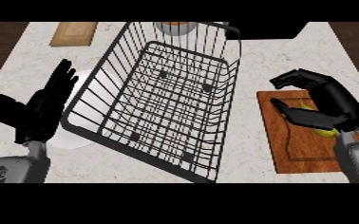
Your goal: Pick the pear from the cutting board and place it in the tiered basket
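Head view: at the worktop's right edge, the right hand [319, 109] hovers open above the yellow-green pear [317, 123] on the wooden cutting board [294, 147]. Near the left edge, the left hand [45, 107] rests with fingers spread. Between them stands the black wire tiered basket [165, 99].

We count one black wire tiered basket [165, 109], one yellow-green pear [324, 132], two wooden cutting boards [303, 152] [73, 33], one white round plate [73, 140], one grey cup [175, 26], and two black hands [45, 104] [316, 99].
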Motion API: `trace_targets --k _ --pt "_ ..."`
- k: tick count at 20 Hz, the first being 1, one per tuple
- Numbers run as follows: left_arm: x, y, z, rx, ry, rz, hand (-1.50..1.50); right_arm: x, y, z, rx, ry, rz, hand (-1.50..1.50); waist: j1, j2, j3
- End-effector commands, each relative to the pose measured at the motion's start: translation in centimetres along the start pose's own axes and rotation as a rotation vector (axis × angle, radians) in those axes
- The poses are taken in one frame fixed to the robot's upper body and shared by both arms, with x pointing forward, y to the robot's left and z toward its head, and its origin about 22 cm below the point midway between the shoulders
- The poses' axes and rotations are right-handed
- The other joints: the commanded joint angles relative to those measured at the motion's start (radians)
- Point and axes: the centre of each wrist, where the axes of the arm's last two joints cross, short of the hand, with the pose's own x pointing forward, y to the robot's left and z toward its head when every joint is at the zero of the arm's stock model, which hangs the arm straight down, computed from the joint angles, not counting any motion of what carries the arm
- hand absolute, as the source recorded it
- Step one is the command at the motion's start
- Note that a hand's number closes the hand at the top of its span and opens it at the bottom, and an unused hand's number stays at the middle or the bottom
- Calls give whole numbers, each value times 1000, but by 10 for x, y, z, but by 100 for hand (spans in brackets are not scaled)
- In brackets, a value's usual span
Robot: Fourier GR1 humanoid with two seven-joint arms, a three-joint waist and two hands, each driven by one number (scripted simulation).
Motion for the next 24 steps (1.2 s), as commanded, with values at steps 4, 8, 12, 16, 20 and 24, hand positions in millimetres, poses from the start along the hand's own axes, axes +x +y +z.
trace_targets --k 4,8,12,16,20,24 --pt "-23 -14 20 -73 73 -6 0 -42 -51 28 -178 162 176 -150 28 -11 4" --pt "-29 1 17 -86 95 -1 0 4 -81 25 -65 165 432 -150 25 -11 2" --pt "-21 -4 19 -72 72 0 0 50 -105 24 28 265 772 -150 34 -16 0" --pt "-22 2 18 -96 84 4 0 63 -99 21 319 467 932 -150 51 -11 -2" --pt "-17 3 8 -87 85 -9 0 78 -88 15 515 584 997 -150 34 -10 1" --pt "-32 -15 9 -87 82 -2 0 84 -58 -4 539 599 977 -150 27 -10 2"
